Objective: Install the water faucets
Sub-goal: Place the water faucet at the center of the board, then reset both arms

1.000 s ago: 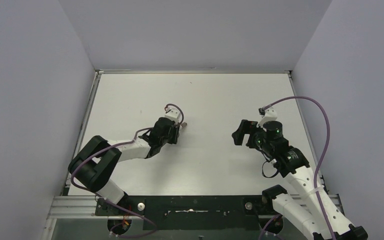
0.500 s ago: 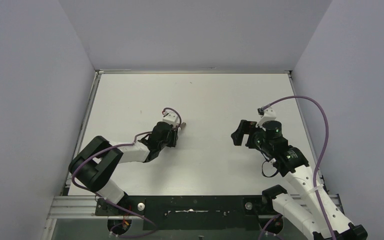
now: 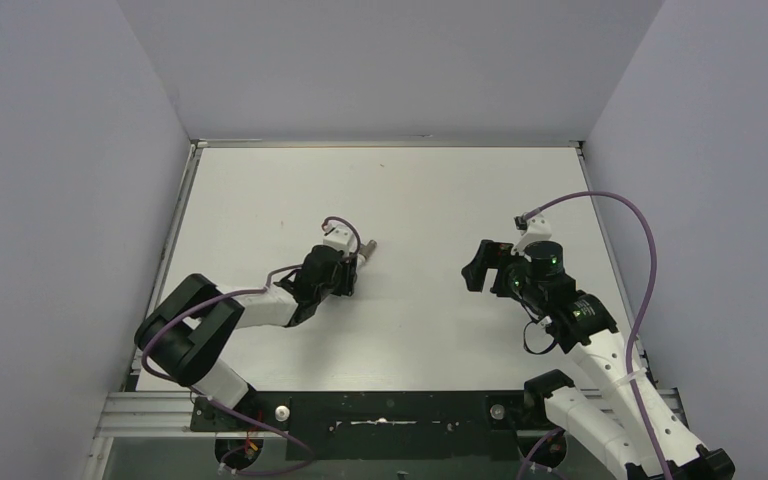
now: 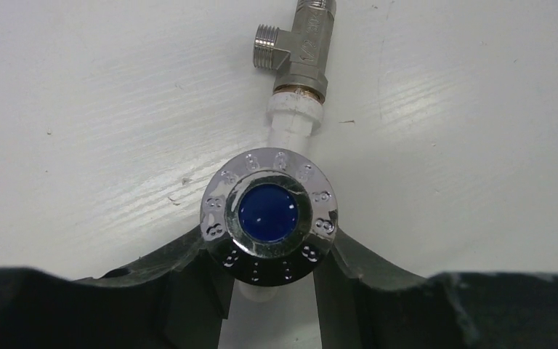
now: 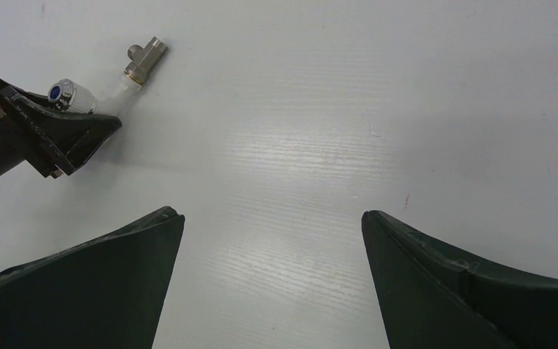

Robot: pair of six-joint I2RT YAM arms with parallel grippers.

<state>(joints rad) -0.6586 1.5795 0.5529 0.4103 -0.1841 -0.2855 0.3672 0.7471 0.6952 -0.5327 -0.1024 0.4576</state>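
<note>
Your left gripper [image 4: 270, 291] straddles the faucet [image 4: 269, 211]; you cannot tell whether it grips.
Its fingers [image 4: 189, 291] flank the white body under the blue-dotted knob. The fitting [image 4: 301, 51] joins the faucet's far end, flat on the table [image 4: 479, 145]. Your right gripper [image 5: 270, 215] gapes empty, well right of the faucet.

I am getting bright, even light from overhead, washing the white table [image 3: 410, 190] nearly flat (shadows are barely showing anywhere). In the left wrist view the chrome knob [image 4: 269, 213] is glinting with small highlights and reading sharp, while the near edge is going soft. A broad pale sheen is sitting mid-table in the right wrist view.
</note>
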